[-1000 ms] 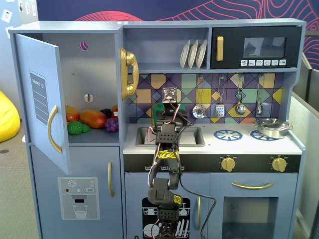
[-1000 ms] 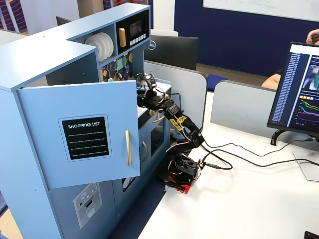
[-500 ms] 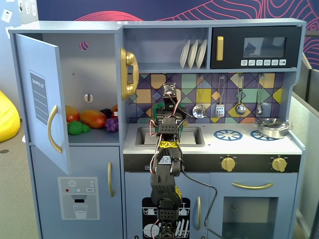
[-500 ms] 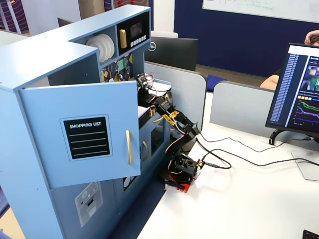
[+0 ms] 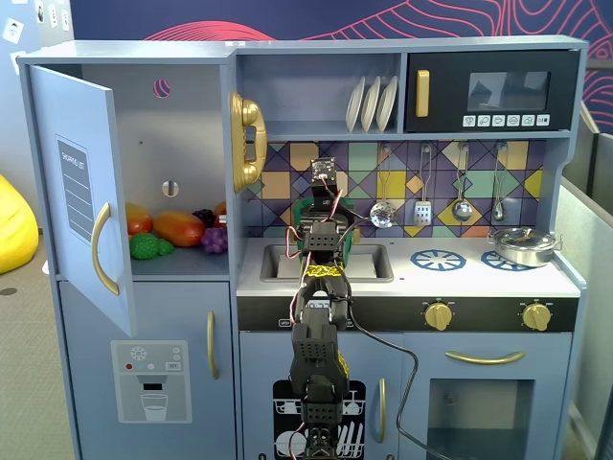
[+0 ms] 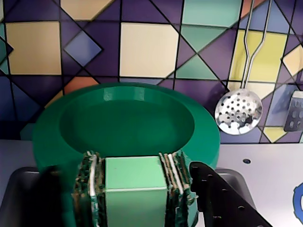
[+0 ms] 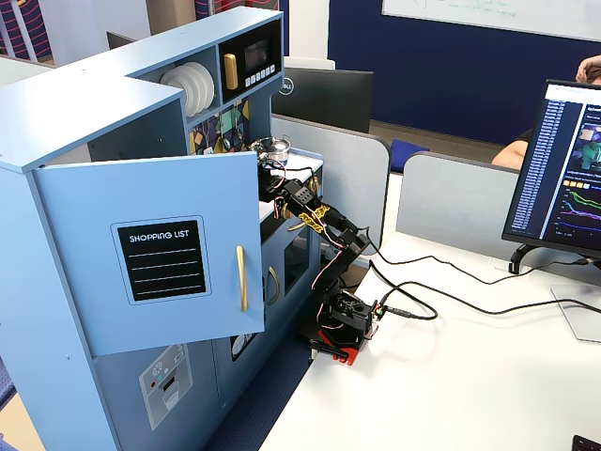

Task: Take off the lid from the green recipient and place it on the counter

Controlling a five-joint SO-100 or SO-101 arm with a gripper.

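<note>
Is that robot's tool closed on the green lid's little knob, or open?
Closed on it. In the wrist view the tool has its fingers pressed against both sides of the lid's square knob.

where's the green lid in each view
Front fixed view: hidden behind the arm above the sink.
Wrist view: lid fills centre, its square knob between the gripper fingers.
Side fixed view: not visible; the fridge door hides it.
Shared landmark: silver pan, also; absent from wrist view.

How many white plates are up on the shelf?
3. The white plates stand on edge side by side on the top shelf, just left of the black microwave. A side fixed view shows them too; another could hide behind.
</note>
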